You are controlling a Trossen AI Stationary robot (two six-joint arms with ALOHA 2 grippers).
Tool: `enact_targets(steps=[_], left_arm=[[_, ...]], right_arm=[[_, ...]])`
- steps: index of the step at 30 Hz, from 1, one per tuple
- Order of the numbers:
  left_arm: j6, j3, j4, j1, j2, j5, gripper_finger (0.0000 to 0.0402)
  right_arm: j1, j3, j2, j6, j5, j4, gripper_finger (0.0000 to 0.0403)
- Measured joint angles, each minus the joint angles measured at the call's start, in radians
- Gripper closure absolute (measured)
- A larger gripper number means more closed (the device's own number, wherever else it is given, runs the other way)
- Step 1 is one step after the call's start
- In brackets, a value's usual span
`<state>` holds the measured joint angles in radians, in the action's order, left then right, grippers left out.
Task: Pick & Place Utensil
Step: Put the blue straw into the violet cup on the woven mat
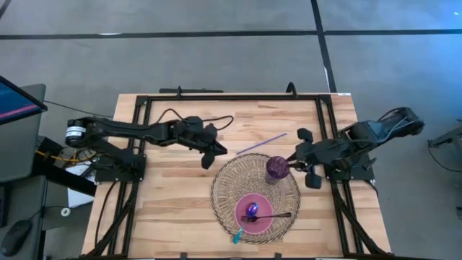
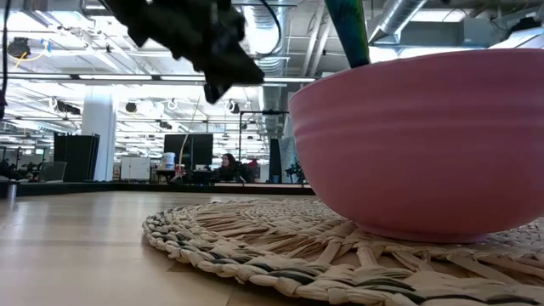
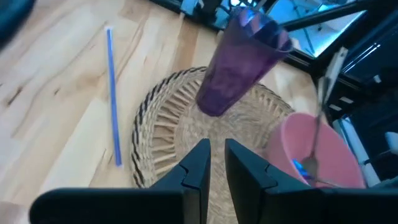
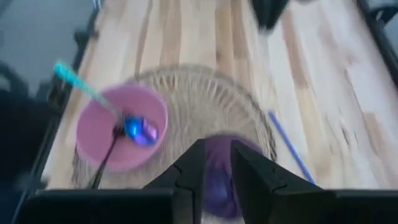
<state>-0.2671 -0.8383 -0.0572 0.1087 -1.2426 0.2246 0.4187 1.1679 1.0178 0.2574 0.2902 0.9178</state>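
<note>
Take the woven mat (image 1: 227, 180) as your reference. The pink bowl (image 1: 258, 212) sits on the part of the mat nearest the desk's (image 1: 166, 209) front edge, and the utensils are already in it: a spoon with a blue-purple head and teal handle (image 4: 134, 126), and a dark-handled utensil (image 1: 273, 216) lying across the rim. The purple cup (image 1: 277, 168) stands on the mat's right-hand side, and a blue straw (image 1: 261, 143) lies on the desk just beyond the mat's far edge.

Your right tool (image 4: 211, 171) is near the cup. Its fingers have a narrow gap between them, but you cannot tell from these views whether they actually pinch the cup. Your left tool (image 3: 214, 171) hovers off the mat's left far edge, fingers nearly together and holding nothing.

The main risk is the cup. It looks tall and light, so any sideways pull by the right tool would probably tip it onto the mat, or against the bowl. The uneven weave makes that more likely. If you reach for the straw with the left tool, it lies flat on the wood and could roll or skid away from closing fingers. Both arms also crowd the mat, so watch for contact between them.
</note>
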Motion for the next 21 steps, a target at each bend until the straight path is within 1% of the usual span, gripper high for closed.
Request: enact_targets(steps=[2,5,8,10,12,15,19,21], left_arm=[[0.001,0.000,-0.043,0.008,-0.041,0.000,0.0353],[0.001,0.000,-0.101,0.021,-0.097,0.000,0.0353],[0.008,0.000,-0.140,0.038,-0.151,0.000,0.0353],[0.038,0.000,-0.148,0.049,-0.186,0.000,0.0353],[0.087,0.000,-0.149,0.059,-0.224,-0.001,0.0353],[0.132,0.000,-0.172,0.062,-0.291,-0.002,0.0353],[0.133,0.000,-0.279,0.054,-0.394,0.000,0.0353],[0.136,0.000,-0.331,0.054,-0.443,0.000,0.0352]], right_arm=[[0.000,-0.122,-0.057,-0.015,0.009,-0.148,0.0335],[-0.001,-0.289,-0.108,-0.049,0.012,-0.344,0.0335],[-0.002,-0.433,-0.124,-0.081,0.046,-0.548,0.0335],[-0.002,-0.492,-0.124,-0.081,0.051,-0.627,0.0335],[-0.002,-0.524,-0.115,-0.090,0.052,-0.669,0.0335],[-0.006,-0.526,-0.115,-0.161,0.057,-0.715,0.0335],[-0.026,-0.526,-0.120,-0.289,0.057,-0.827,0.0335],[-0.031,-0.525,-0.125,-0.298,0.057,-0.848,0.0335]])
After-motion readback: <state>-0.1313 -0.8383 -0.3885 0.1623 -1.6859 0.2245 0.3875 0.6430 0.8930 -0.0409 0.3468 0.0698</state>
